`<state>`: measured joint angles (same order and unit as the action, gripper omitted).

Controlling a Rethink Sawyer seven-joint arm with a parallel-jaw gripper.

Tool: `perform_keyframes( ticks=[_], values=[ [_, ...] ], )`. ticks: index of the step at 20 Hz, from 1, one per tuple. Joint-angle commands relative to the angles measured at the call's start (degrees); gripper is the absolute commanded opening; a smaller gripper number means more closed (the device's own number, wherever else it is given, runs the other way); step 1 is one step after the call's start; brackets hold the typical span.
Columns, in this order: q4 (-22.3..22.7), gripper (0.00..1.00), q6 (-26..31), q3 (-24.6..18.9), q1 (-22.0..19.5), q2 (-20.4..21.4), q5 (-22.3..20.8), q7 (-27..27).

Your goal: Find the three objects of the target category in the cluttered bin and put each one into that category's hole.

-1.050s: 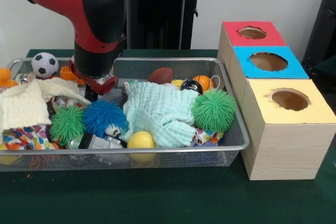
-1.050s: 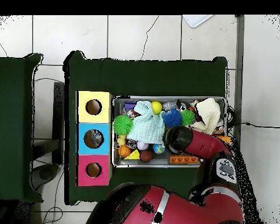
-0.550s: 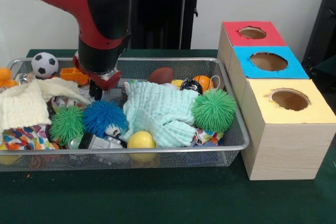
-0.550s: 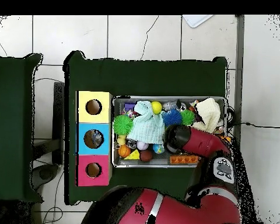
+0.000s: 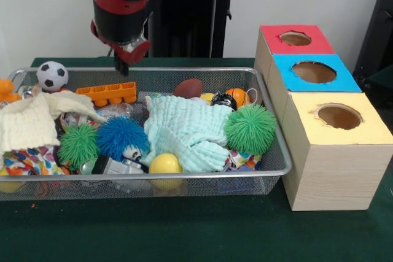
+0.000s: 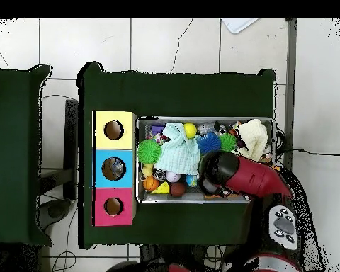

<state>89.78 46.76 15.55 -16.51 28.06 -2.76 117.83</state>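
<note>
End effector above bin, no writing legible

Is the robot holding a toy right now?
No. The gripper hangs above the bin with nothing in it. The orange block lies in the bin below it, apart from it.

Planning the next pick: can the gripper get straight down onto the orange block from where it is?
Probably yes. The gripper hangs above the bin's far rim, and the orange block lies just below it, uncovered on top of the clutter, with nothing between them.
</note>
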Motion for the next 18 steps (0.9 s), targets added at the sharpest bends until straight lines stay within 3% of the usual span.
perform_keyframes(
  ticks=[1, 9, 15, 18],
  values=[
    [4.4, 0.00, 9.2, -4.9, -0.2, 6.8, 2.7, 2.2],
    [3.3, 0.00, 10.3, -5.5, -0.6, 7.5, 2.5, 2.8],
    [3.3, 0.00, -1.6, -8.9, -5.0, 3.6, 1.8, -0.1],
    [1.7, 0.00, -8.9, -11.3, -7.9, -0.9, 0.2, -1.7]
  ],
)
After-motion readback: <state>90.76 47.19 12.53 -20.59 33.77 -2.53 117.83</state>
